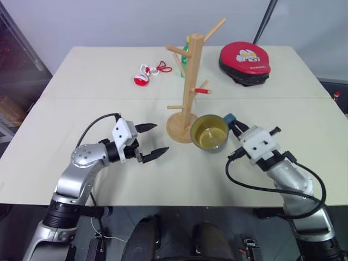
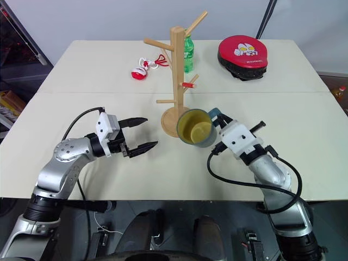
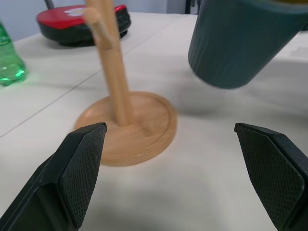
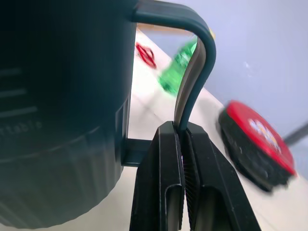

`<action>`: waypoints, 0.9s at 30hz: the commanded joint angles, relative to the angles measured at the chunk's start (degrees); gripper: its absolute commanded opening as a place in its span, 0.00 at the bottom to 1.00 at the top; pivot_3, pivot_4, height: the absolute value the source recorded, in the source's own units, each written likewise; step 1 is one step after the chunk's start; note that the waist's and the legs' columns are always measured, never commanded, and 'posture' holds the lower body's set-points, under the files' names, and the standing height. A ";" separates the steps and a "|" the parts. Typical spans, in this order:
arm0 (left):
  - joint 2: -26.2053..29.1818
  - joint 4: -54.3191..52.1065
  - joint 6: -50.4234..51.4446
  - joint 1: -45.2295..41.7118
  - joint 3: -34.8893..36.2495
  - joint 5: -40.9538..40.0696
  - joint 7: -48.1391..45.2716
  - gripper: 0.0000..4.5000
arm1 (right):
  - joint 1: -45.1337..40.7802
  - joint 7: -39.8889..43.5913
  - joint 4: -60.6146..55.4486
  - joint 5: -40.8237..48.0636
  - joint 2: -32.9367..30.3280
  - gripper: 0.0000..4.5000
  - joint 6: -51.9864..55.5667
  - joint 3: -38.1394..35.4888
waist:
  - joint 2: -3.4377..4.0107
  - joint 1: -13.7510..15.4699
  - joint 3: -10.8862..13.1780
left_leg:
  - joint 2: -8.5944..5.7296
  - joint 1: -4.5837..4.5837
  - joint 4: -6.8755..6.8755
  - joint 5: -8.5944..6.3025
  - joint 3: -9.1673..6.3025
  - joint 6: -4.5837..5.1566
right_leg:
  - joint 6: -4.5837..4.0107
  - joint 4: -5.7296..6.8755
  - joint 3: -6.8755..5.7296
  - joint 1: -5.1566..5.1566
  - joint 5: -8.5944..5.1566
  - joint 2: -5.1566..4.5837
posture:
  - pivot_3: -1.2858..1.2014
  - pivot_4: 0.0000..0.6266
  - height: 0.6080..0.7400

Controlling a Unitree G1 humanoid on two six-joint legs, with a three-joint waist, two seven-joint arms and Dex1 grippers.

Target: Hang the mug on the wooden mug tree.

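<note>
Mug [image 1: 210, 133], dark blue-grey with yellow inside, off the counter [image 1: 98, 81], tilted with its mouth toward the camera, just beside the round base of the wooden mug tree [image 1: 187, 89] on the robot's right side. Loop handle [image 4: 195, 67] pinched between the pressed-together fingers of the right hand [image 4: 182, 144], seen clearly in the right wrist view; faint pale lettering low on the mug's side there. Mug tree upright near the middle of the counter, angled pegs up its post, one red-tipped peg [image 1: 203, 91] pointing right, no mug on any peg. Left hand [image 1: 152, 140] on the opposite side of the tree's base, near it but not touching, fingers spread wide and empty, pointing toward the base and the mug. Farther back: green bottle [image 2: 188, 54] behind the post, small red-and-white object [image 1: 142, 79] with a red looped cord to the left, red and black round pad [image 1: 246, 62] with a cartoon print at the far right.
</note>
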 commanded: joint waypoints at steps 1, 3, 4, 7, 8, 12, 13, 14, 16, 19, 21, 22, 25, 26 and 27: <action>1.41 -0.61 -0.68 -1.54 2.94 -1.90 -1.42 1.00 | -5.79 2.62 -4.44 0.77 -1.55 0.01 5.49 0.04 | 0.00 -0.06 0.00 | 0.00 0.00 0.00 0.00 0.00 0.00 | 0.00 0.00 0.00 0.00 0.00 0.00 | 0.52 0.24 1.00; 1.92 -0.69 -0.20 -1.71 3.61 -2.52 -1.95 1.00 | -7.99 3.53 -4.75 0.85 -1.97 0.01 7.90 0.29 | 0.00 0.01 0.00 | 0.02 0.00 0.00 0.00 0.00 0.00 | -0.01 0.01 0.00 -0.02 0.00 0.00 | 0.52 0.24 1.00; 2.33 -0.86 0.20 -1.87 4.12 -2.99 -2.20 1.00 | -9.52 4.15 -4.61 0.86 -2.44 0.01 9.08 0.46 | 0.00 0.01 0.00 | 0.02 0.00 -0.01 0.00 0.00 0.00 | -0.01 0.00 0.00 -0.02 0.00 -0.01 | 0.52 0.24 1.00; 3.30 -1.73 1.57 -2.40 5.50 -4.51 -2.55 1.00 | -13.72 5.99 -3.88 0.83 -3.61 0.01 11.93 0.91 | -0.02 0.00 0.01 | 0.02 -0.02 -0.02 -0.01 0.04 0.00 | -0.01 -0.02 0.00 -0.03 0.00 -0.03 | 0.52 0.24 1.00; 3.45 -2.11 1.94 -2.45 5.73 -4.82 -2.58 1.00 | -14.44 6.47 -3.73 0.84 -3.92 0.01 12.44 1.06 | -0.02 0.00 0.01 | 0.02 -0.03 -0.01 -0.01 0.05 0.00 | -0.01 -0.02 0.00 -0.03 0.00 -0.04 | 0.52 0.24 1.00; 3.96 -3.50 3.16 -2.83 6.26 -6.18 -2.50 1.00 | -16.79 7.97 -2.65 0.88 -4.75 0.01 13.27 1.71 | -0.06 -0.01 0.04 | 0.02 -0.03 -0.02 -0.01 0.05 0.01 | -0.01 -0.02 0.00 -0.03 0.00 -0.04 | 0.52 0.24 1.00; 4.02 -3.83 3.38 -2.89 6.32 -6.46 -2.47 1.00 | -17.21 8.31 -2.37 0.84 -4.86 0.01 13.25 1.83 | -0.09 -0.02 0.06 | 0.02 -0.03 -0.02 -0.01 0.06 0.01 | 0.00 -0.02 0.00 -0.03 0.00 -0.04 | 0.52 0.24 1.00; 4.07 -4.13 3.59 -2.90 6.35 -6.66 -2.40 1.00 | -17.55 8.67 -2.17 0.81 -4.97 0.01 13.25 1.95 | -0.10 -0.02 0.06 | 0.02 -0.03 -0.01 -0.01 0.06 0.01 | 0.00 -0.01 0.00 -0.03 0.01 -0.04 | 0.52 0.24 1.00; 4.17 -4.65 4.02 -2.95 6.44 -6.99 -2.29 1.00 | -18.36 9.51 -1.83 0.73 -5.37 0.01 13.47 2.36 | -0.11 -0.03 0.07 | 0.02 -0.03 -0.01 -0.01 0.07 0.01 | 0.00 -0.01 0.00 -0.03 0.01 -0.04 | 0.52 0.24 1.00; 4.32 -5.16 4.40 -2.98 6.51 -7.33 -2.18 1.00 | -19.66 10.15 -1.18 0.60 -5.69 0.01 13.97 2.85 | -0.13 -0.15 0.08 | 0.02 -0.02 -0.01 -0.01 0.07 0.01 | 0.00 -0.01 0.00 -0.03 0.01 -0.04 | 0.52 0.24 1.00; 4.38 -5.41 4.63 -3.08 6.57 -7.64 -2.19 1.00 | -20.66 10.30 -0.48 0.34 -5.72 0.01 14.17 3.15 | -0.13 -0.14 0.08 | 0.02 -0.02 -0.01 -0.01 0.07 0.01 | 0.00 0.00 0.00 -0.03 0.01 -0.03 | 0.52 0.24 1.00; 4.41 -5.56 4.84 -3.22 6.67 -7.87 -2.18 1.00 | -21.44 10.43 0.05 0.12 -5.79 0.01 14.32 3.46 | -0.13 -0.17 0.08 | 0.02 -0.01 -0.01 -0.01 0.07 0.01 | -0.01 0.00 0.00 -0.03 0.01 -0.03 | 0.52 0.24 1.00; 4.42 -5.85 5.28 -3.42 6.91 -8.13 -2.20 1.00 | -22.71 10.61 0.85 -0.12 -5.92 0.01 14.69 3.99 | -0.15 -0.11 0.09 | 0.02 -0.02 -0.01 -0.01 0.07 0.01 | -0.01 0.00 0.00 -0.04 0.01 -0.03 | 0.52 0.24 1.00; 4.47 -6.07 5.54 -3.52 7.07 -8.38 -2.16 1.00 | -23.32 10.89 1.34 -0.06 -5.99 0.01 14.81 4.30 | -0.16 -0.11 0.10 | 0.02 -0.02 -0.01 -0.01 0.07 0.01 | -0.01 0.00 0.00 -0.04 0.01 -0.03 | 0.52 0.24 1.00; 4.51 -6.28 5.78 -3.65 7.26 -8.62 -2.07 1.00 | -23.97 11.22 1.92 0.00 -6.03 0.01 14.95 4.74 | -0.16 -0.11 0.10 | 0.02 -0.02 -0.01 -0.01 0.07 0.01 | -0.01 0.00 0.00 -0.04 0.01 -0.03 | 0.52 0.24 1.00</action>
